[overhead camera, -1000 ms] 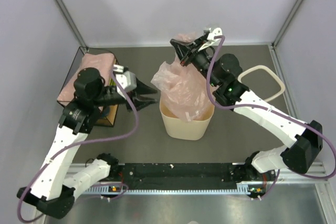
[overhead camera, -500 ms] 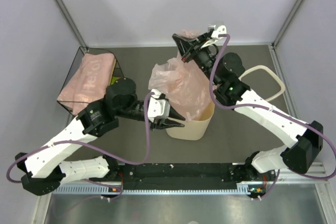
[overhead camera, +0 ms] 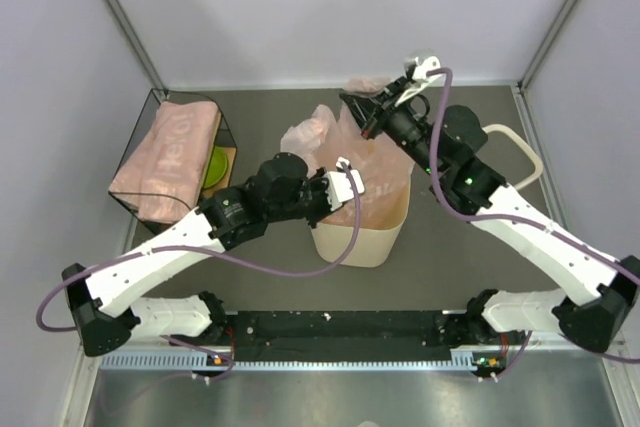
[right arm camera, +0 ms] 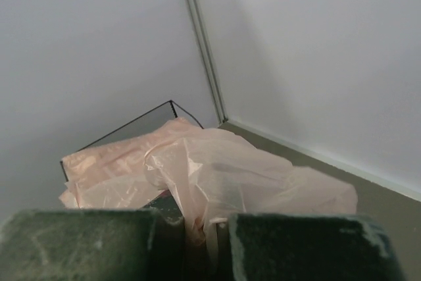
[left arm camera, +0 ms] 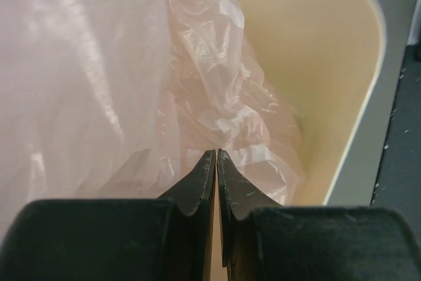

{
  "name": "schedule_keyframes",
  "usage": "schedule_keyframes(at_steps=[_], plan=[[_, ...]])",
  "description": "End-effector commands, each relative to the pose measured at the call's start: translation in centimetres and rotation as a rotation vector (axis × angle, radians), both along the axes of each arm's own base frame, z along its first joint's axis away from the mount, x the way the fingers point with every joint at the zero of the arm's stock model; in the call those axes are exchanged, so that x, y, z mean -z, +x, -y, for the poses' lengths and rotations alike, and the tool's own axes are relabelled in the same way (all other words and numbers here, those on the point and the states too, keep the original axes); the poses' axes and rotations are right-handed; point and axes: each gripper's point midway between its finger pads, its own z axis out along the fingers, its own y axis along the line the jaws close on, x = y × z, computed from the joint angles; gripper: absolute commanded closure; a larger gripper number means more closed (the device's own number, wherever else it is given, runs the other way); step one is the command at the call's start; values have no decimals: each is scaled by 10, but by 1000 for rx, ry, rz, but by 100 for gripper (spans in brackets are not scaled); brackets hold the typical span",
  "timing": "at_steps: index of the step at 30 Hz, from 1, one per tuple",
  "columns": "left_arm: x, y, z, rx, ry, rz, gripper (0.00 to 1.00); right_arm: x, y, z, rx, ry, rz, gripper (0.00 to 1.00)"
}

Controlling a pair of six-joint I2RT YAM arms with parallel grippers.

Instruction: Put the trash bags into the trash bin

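Note:
The cream trash bin (overhead camera: 352,245) stands mid-table. One pale pink trash bag (overhead camera: 378,159) hangs spread from my right gripper (overhead camera: 363,117), which is shut on its top edge above the bin's far side; the bag's lower part lies inside the bin. The right wrist view shows the film (right arm camera: 230,169) pinched in that gripper (right arm camera: 197,228). My left gripper (overhead camera: 355,187) is over the bin's opening. In the left wrist view it (left arm camera: 216,154) is shut, tips against the crinkled bag (left arm camera: 131,64) inside the bin (left arm camera: 329,51), with nothing seen between the jaws.
A dark wire-framed box (overhead camera: 150,112) at the left holds a folded pink stack of bags (overhead camera: 170,152) and a green object (overhead camera: 215,162); the stack also shows in the right wrist view (right arm camera: 99,166). A cream ring frame (overhead camera: 520,152) lies at the right.
My left arm swung right from beside the wire box to over the bin, its gripper closing. My right gripper shifted slightly right, still holding the bag.

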Motion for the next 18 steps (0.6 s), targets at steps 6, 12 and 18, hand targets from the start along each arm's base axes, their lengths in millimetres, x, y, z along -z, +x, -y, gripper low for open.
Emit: schedule_keyframes(at_steps=[6,12,18], plan=[[-31,-11,-1,81,-116,21,59,30,-36,24,-59,-69,-125,100],[-121,-78,-16,305,-342,-33,28,41,-70,33,-156,-113,-142,100],[-187,-53,-53,113,-488,-5,25,44,-92,38,-225,-175,-126,100]])
